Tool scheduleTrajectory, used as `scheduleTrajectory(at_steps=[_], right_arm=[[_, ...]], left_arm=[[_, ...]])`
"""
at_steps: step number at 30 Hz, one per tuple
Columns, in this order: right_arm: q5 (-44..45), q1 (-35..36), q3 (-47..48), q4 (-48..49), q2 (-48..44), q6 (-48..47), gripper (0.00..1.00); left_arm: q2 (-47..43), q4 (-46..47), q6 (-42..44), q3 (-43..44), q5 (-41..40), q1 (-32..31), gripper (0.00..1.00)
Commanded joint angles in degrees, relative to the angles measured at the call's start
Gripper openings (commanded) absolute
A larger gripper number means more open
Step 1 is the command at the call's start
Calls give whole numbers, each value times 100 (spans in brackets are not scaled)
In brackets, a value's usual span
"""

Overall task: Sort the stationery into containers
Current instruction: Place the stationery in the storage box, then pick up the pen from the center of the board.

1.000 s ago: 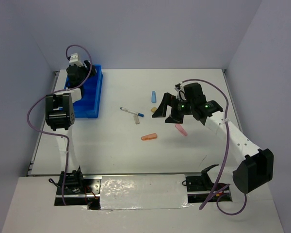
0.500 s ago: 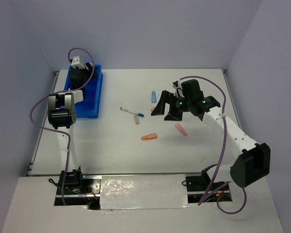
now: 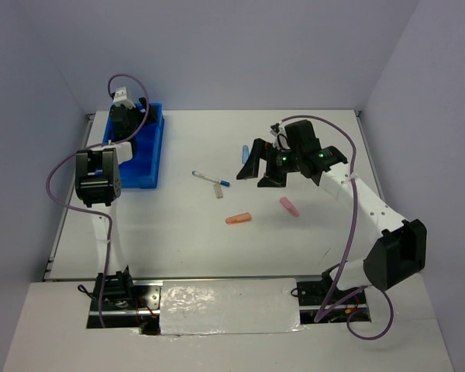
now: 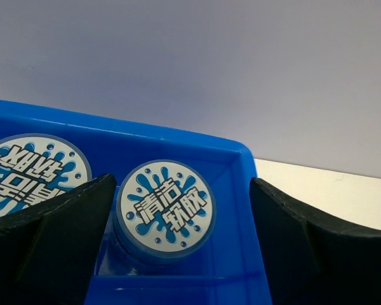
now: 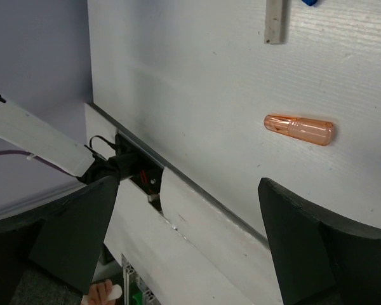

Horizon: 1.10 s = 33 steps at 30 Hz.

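Bright blue rectangular plastic tray (image 3: 149, 164): sits at the far left of the white surface (image 3: 178, 240).
Left pincer (image 4: 183, 190): hangs over the tray's far end, its black fingers (image 4: 57, 232) spread wide and gripping nothing.
Round blue-white tape rolls: both lie flat in the tray. One (image 4: 166, 206) is in the corner between the spread fingers, the other (image 4: 32, 175) just left of it.
Thin white pen with blue cap (image 3: 211, 179): lies mid-surface, well apart from the tray.
Small grey eraser (image 3: 218, 191): just beside the pen's cap end, on the near side.
Short orange stick (image 5: 299, 129): on the surface, nearer than the eraser.
Right pincer (image 5: 187, 187): held above the surface right of the pen, spread wide, empty.
Short pink stick (image 3: 289, 206): on the surface, right of the orange one.
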Motion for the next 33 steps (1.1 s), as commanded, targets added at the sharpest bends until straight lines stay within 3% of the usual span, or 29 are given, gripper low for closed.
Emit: scheduleTrajectory(at_steps=[1,3,6,7,11,12,14,17,19,21,22,26,30,33], right_arm=[[-116,64,361,180,49,-9,100],[-90,64,388,241,120,-53,100],[357,64,694,-12,409,-333,100],[715,64,956,-240,662,-482,100],[1719,56,1529,-706,1365,-729,100],[1904,64,1774,-777,1490,-817,100],[2639,73,2048,-1049,1885,-861,100],[3125,64,2338,-1147,2351,-1142,100],[3364,56,2654,-1191,2771,-1327,100],[3469,55,3023,-1165,3089,-1582,99],[3505,55,3181,-1182,3456,-1661,99],[3803,-23,4286,-1288,4442,-1951,95],[3708,-147,5027,-1331,5443,-1890,91],[3637,-138,5590,-1402,5955,-1995,86]], left_arm=[[-760,-165,-213,355,160,42,99],[-945,-700,-248,591,161,68,99],[-1446,-2359,-301,996,73,86,99],[-1726,-3617,-240,1328,-188,77,99],[-2562,-6415,-493,1665,-648,103,99],[-2764,-6729,-746,1552,-648,130,99],[-3405,-6987,-1046,862,-290,156,99],[-4320,-6261,-2073,-779,1042,218,99],[-4636,-5618,-2690,-1295,1503,113,99],[-4655,-5816,-2535,-1298,1366,-89,99],[-4612,-6410,-2368,-1149,1199,-342,99],[-4707,-7838,-1970,-611,-276,-871,99],[-5259,-8585,-1901,-935,-611,-907,99],[-5797,-8526,-1646,-1382,-622,-907,99]])
